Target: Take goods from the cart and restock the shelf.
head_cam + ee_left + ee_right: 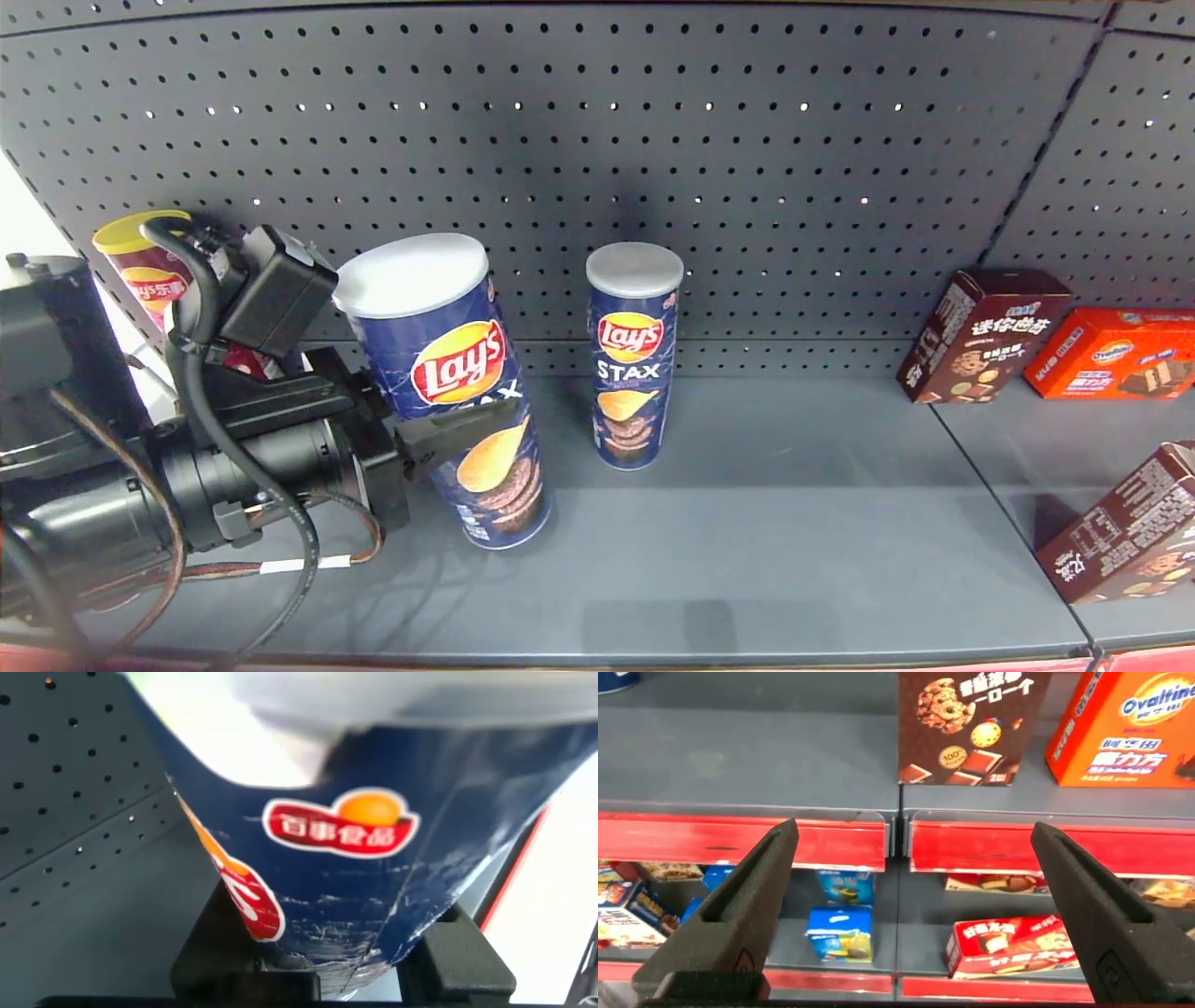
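Observation:
My left gripper (446, 425) is shut on a blue chips can (439, 373) with a white lid. It holds the can tilted, the lid leaning left, with the base low over the grey shelf board (766, 541); I cannot tell whether it touches. In the left wrist view the can (355, 849) sits between the gripper's dark fingers (210, 952). A second blue can (633, 355) stands upright just to the right, near the pegboard back. My right gripper (920, 924) is open and holds nothing. It hangs in front of the shelf's red edge strips (822, 840).
A red can with a yellow lid (140, 266) stands behind my left arm. Brown boxes (980, 336) (1120, 523) and an orange box (1116, 355) sit at the right. A brown box (971, 723) and an orange box (1125, 723) stand above the edge strips, and a lower shelf holds packaged snacks (840, 933).

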Motion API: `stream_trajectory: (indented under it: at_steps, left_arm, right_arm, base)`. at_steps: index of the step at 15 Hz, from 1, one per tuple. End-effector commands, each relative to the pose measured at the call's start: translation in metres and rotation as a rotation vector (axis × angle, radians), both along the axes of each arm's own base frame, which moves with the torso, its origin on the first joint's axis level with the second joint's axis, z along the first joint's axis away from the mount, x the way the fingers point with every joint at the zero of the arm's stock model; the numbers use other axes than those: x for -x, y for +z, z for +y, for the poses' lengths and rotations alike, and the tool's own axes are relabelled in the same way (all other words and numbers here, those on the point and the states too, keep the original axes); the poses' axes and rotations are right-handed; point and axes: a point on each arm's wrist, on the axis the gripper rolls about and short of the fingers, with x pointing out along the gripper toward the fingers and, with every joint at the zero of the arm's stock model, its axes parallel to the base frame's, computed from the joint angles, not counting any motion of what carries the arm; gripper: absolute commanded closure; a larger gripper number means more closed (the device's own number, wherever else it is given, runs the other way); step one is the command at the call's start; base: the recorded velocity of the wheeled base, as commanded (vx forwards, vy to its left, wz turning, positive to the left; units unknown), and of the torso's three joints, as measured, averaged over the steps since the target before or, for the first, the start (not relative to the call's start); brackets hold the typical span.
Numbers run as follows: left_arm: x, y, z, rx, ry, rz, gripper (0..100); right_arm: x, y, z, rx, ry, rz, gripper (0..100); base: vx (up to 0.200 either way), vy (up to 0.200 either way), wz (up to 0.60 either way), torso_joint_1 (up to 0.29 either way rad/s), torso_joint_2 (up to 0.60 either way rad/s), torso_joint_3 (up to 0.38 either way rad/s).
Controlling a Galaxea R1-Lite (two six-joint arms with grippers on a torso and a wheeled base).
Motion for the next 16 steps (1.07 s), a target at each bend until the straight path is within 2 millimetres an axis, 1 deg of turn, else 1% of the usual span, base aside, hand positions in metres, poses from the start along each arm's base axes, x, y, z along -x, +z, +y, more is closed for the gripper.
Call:
stream_trajectory:
  at_steps: [1,2,3,4,5,8,9,10,11,12,13,14,15,16]
  left_arm:
    - [0.005,0.0,0.003,0.002,0.0,-0.006,100]
    - [0.005,0.002,0.003,0.006,0.001,-0.011,100]
    - [0.006,-0.001,0.003,0.001,0.002,-0.004,100]
    - [0.006,-0.001,0.003,0.001,0.002,-0.001,100]
    - [0.007,-0.003,0.004,0.0,0.001,0.007,100]
    - [0.004,-0.002,0.002,0.001,0.001,0.005,100]
    - [0.004,-0.004,0.002,-0.004,-0.001,0.011,100]
    - [0.003,-0.005,0.001,-0.005,0.001,0.014,100]
    - [0.002,-0.006,0.001,-0.007,0.004,0.018,100]
    - [0.0,-0.005,0.001,-0.006,0.007,0.015,100]
    - [-0.001,-0.004,0.001,-0.004,0.007,0.015,100]
    - [-0.002,-0.004,0.004,-0.004,0.021,0.012,100]
    - [-0.002,-0.004,0.004,-0.003,0.022,0.012,100]
    - [-0.002,-0.003,0.007,-0.002,0.036,0.008,100]
  right_arm:
    - [0.003,0.067,0.001,-0.005,0.033,-0.067,0]
    - [-0.007,0.065,0.001,-0.027,0.057,0.025,0]
    - [-0.004,0.066,0.001,-0.025,0.113,-0.002,0]
    - [-0.004,0.071,0.001,-0.025,0.162,-0.012,0]
    - [-0.005,0.086,0.001,-0.023,0.218,-0.019,0]
    - [-0.026,0.135,0.006,-0.008,0.346,0.001,0]
    - [-0.043,0.157,0.008,-0.008,0.391,0.022,0]
    - [-0.056,0.167,0.011,-0.005,0.433,0.044,0]
    - [-0.067,0.171,0.014,-0.003,0.459,0.075,0]
    - [-0.092,0.174,0.022,0.025,0.505,0.097,0]
    - [-0.095,0.174,0.023,0.026,0.511,0.098,0]
    - [-0.122,0.179,0.04,0.032,0.605,0.084,0]
    - [-0.134,0.18,0.048,0.034,0.643,0.094,0]
    - [-0.141,0.184,0.054,0.037,0.663,0.106,0]
  base:
    - [0.0,0.0,0.0,0.0,0.0,0.0]
    - [0.0,0.0,0.0,0.0,0.0,0.0]
    - [0.0,0.0,0.0,0.0,0.0,0.0]
    - [0.0,0.0,0.0,0.0,0.0,0.0]
    - [0.0,0.0,0.0,0.0,0.0,0.0]
    - [0.0,0.0,0.0,0.0,0.0,0.0]
    - [0.0,0.0,0.0,0.0,0.0,0.0]
    - [0.0,0.0,0.0,0.0,0.0,0.0]
    - [0.0,0.0,0.0,0.0,0.0,0.0]
    - [0.0,0.0,0.0,0.0,0.0,0.0]
    - [0.0,0.0,0.0,0.0,0.0,0.0]
    - [0.0,0.0,0.0,0.0,0.0,0.0]
    - [0.0,0.0,0.0,0.0,0.0,0.0]
    - [0.0,0.0,0.0,0.0,0.0,0.0]
